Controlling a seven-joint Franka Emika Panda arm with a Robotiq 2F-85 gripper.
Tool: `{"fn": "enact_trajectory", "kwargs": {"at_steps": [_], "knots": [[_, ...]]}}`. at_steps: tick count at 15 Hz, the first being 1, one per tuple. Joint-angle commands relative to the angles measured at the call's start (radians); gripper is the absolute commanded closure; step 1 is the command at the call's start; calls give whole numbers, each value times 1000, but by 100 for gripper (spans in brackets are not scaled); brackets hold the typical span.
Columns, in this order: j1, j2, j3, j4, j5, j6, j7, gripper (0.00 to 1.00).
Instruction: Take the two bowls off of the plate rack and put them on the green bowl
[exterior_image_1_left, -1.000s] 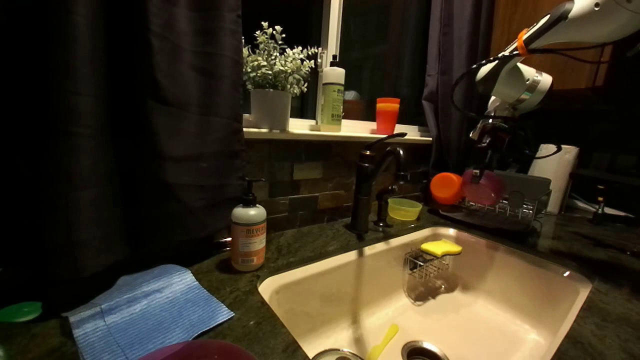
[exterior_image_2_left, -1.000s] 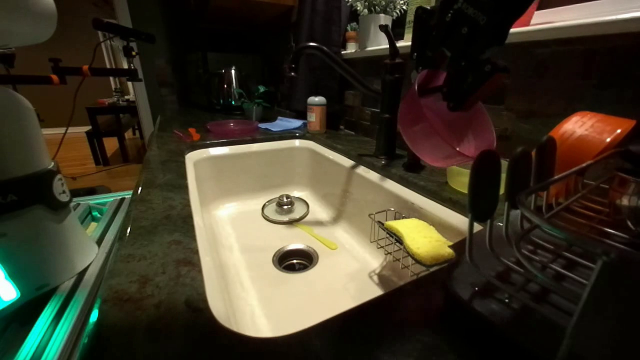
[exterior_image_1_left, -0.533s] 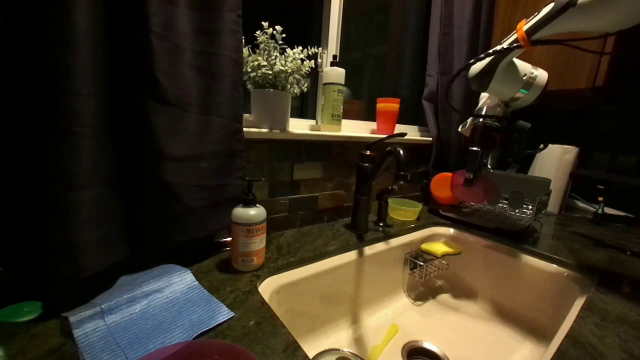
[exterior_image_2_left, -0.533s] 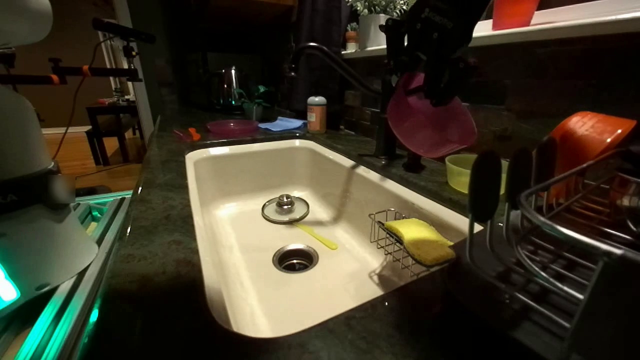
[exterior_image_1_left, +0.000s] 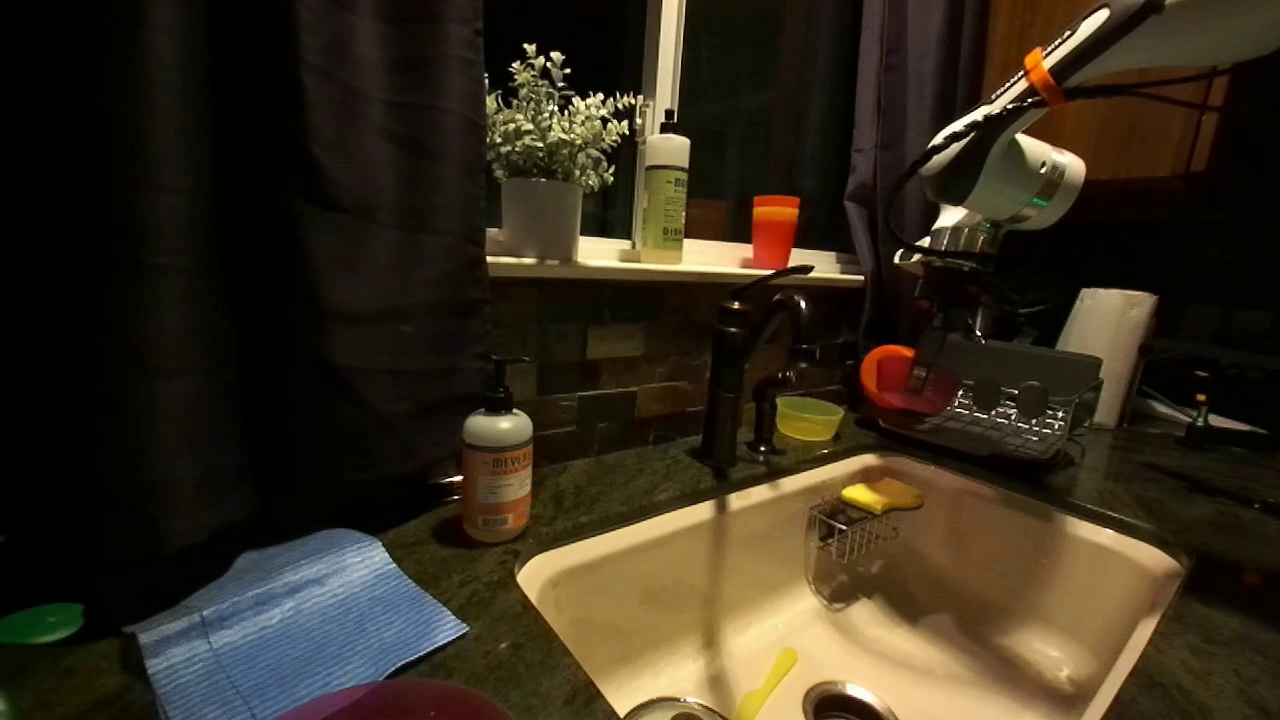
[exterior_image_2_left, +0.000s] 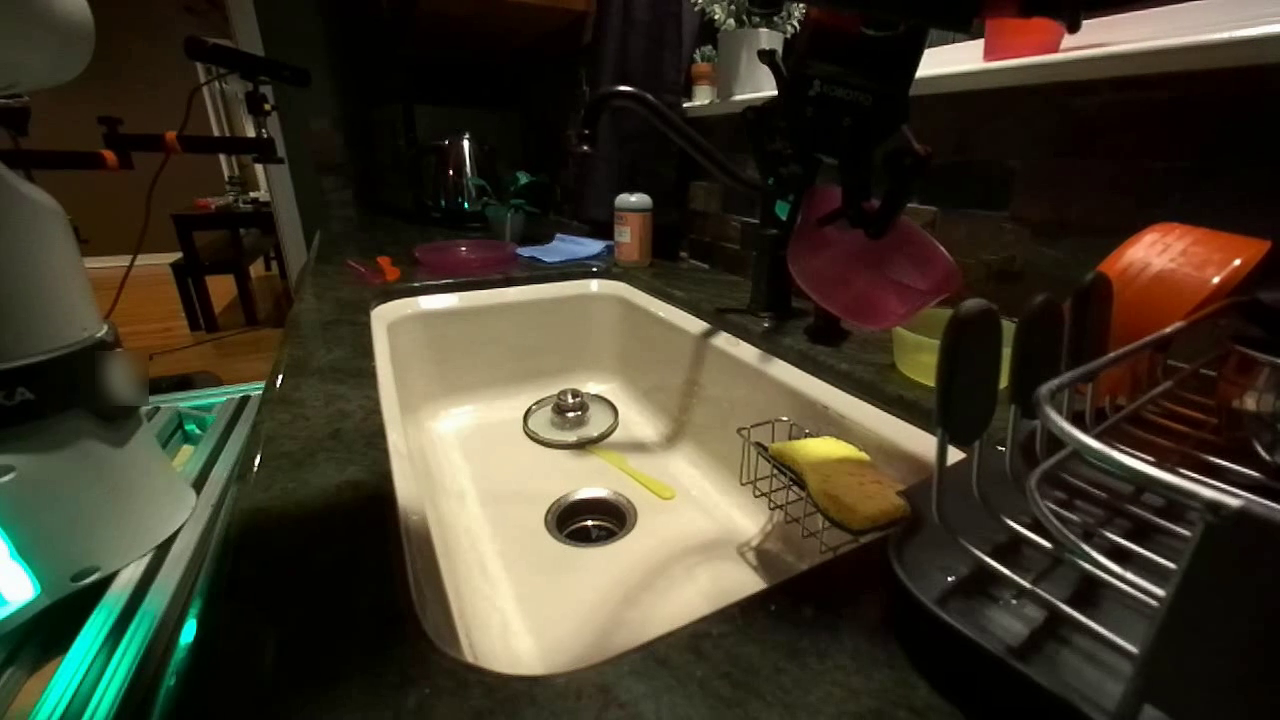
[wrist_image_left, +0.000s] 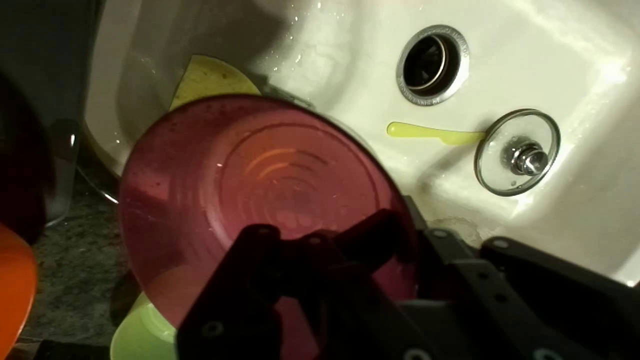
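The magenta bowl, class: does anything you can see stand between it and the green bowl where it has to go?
Nothing visible stands between them. In the wrist view, the green bowl shows partly hidden behind the magenta bowl. The dark faucet stands near the green bowl, so it may need some clearance.

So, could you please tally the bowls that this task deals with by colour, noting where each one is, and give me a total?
Orange bowl: 1, propped in the plate rack
Magenta-pink bowl: 1, held tilted in the gripper
Yellow-green bowl: 1, on the counter beside the faucet
Total: 3
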Motion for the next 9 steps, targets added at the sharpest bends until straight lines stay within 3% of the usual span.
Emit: {"fn": "enact_trajectory", "kwargs": {"at_steps": [1, 2, 9], "knots": [[6, -2, -7, 1, -1, -1, -3, 93], [5, -4, -7, 1, -1, -1, -6, 98], [31, 46, 14, 10, -94, 58, -84, 98]]}}
